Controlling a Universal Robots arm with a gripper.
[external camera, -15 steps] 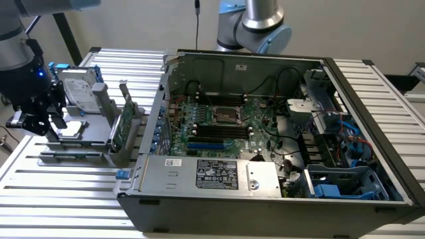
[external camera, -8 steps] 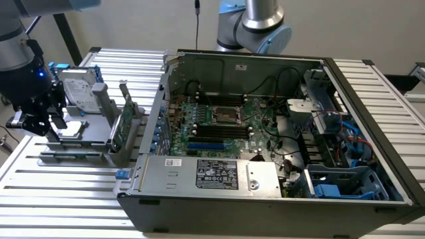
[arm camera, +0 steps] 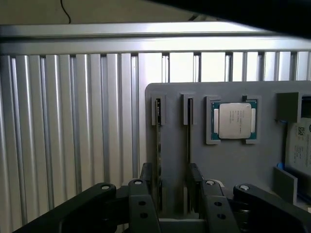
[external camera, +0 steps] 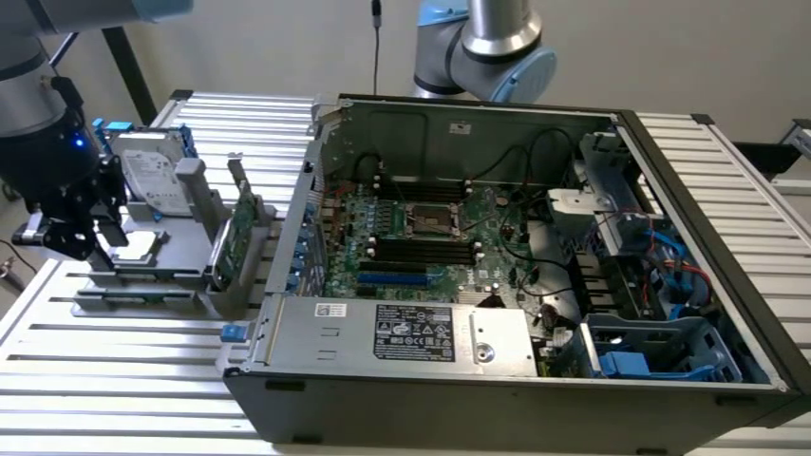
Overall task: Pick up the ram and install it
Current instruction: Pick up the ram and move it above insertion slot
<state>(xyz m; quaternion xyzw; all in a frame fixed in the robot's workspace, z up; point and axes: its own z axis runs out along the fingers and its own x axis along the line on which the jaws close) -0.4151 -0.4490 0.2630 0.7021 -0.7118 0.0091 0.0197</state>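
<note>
In the wrist view the ram [arm camera: 158,145] stands edge-on as a thin dark-green stick in a slot of the grey holder [arm camera: 233,165]. A second thin dark strip [arm camera: 188,141] fills the slot beside it. My gripper [arm camera: 170,174] is open just above the holder, one black finger on the outer side of each strip, touching neither. In the exterior view the gripper [external camera: 66,239] hangs over the holder's [external camera: 140,285] end, at that view's left. The motherboard's black slots [external camera: 424,252] lie inside the open computer case [external camera: 507,389].
On the holder sit a silver processor [arm camera: 234,120], a silver hard drive [external camera: 152,176] and a taller green card [external camera: 231,242] standing on edge. The case's wall rises right of the holder. A second arm's base [external camera: 488,47] stands behind the case. A slatted metal table [external camera: 114,380] carries everything.
</note>
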